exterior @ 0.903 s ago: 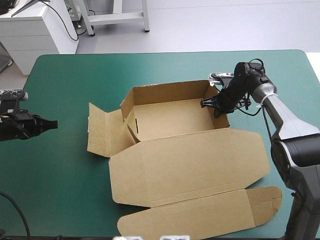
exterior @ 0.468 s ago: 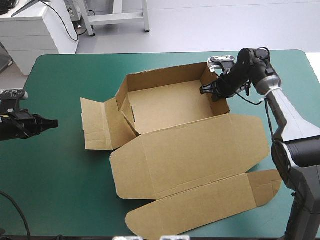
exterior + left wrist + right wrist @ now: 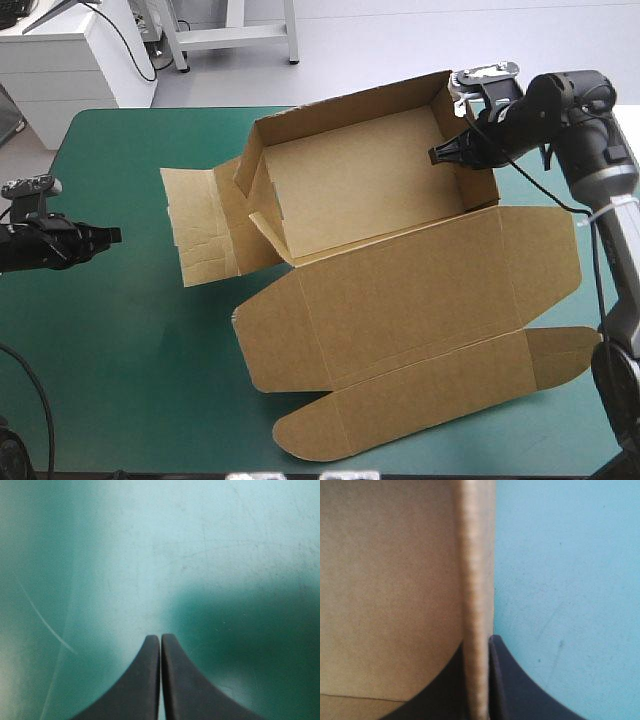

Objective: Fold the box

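Observation:
The brown box (image 3: 360,200) stands as an open tray with raised walls, tipped up off the teal-green cover, its lid (image 3: 420,300) lying flat toward the table's front with a rounded tuck flap (image 3: 440,405). My right gripper (image 3: 455,155) is shut on the box's right wall; in the right wrist view that wall's edge (image 3: 477,605) runs between my black fingertips (image 3: 501,675). My left gripper (image 3: 108,236) hovers near the table's left edge, shut and holding nothing, its fingers (image 3: 150,680) meeting in one arch over bare cover.
A side flap (image 3: 205,235) of the box sticks out in the air to the tray's left. Bare teal-green cover (image 3: 120,350) stretches between my left gripper and the box. The tray's far wall reaches past the table's far edge.
My right gripper has risen and moved toward the far right, lifting and tilting the box with it. The lid and flaps slid rightward. The left gripper shifted slightly.

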Robot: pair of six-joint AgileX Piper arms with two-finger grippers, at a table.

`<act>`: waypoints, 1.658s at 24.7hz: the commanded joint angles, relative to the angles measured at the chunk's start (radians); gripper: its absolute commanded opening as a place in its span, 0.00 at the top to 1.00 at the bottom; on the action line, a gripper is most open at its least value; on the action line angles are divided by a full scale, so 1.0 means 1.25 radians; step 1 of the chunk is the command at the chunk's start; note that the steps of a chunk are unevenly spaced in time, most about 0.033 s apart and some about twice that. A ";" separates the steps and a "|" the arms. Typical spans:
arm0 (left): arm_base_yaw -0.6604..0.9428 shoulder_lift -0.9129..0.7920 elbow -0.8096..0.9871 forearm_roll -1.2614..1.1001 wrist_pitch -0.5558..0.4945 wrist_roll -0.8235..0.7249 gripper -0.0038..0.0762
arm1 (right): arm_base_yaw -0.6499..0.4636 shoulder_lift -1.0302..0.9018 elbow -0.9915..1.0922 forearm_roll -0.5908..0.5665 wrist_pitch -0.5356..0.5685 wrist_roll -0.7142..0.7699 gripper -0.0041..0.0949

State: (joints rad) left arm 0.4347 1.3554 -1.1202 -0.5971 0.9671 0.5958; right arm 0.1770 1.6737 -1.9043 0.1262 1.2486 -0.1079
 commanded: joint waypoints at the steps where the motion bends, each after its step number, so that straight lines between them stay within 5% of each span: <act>1: -0.005 0.013 -0.019 -0.043 -0.066 -0.007 0.96 | -0.002 -0.082 -0.012 0.047 -0.002 0.006 0.96; 9: -0.006 0.128 -0.019 -0.219 -0.052 0.040 0.96 | -0.001 -0.125 -0.012 0.197 -0.002 0.011 0.96; 17: -0.112 0.189 -0.019 -0.532 0.040 0.183 0.96 | -0.001 -0.103 -0.012 0.179 -0.018 0.020 0.96; 23: -0.243 0.164 -0.019 -0.600 0.117 0.195 0.96 | -0.001 -0.059 -0.012 0.100 -0.034 0.034 0.96; 38: -0.338 0.041 -0.057 -0.679 0.117 0.196 0.96 | -0.001 -0.016 -0.012 0.023 -0.057 0.058 0.96; 41: -0.338 0.041 -0.082 -0.680 0.132 0.196 0.87 | -0.001 -0.014 -0.012 0.017 -0.057 0.058 0.96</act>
State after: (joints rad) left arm 0.0174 1.4458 -1.1679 -1.3620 1.0953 0.8386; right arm 0.1770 1.6986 -1.8924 0.1367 1.2291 -0.0418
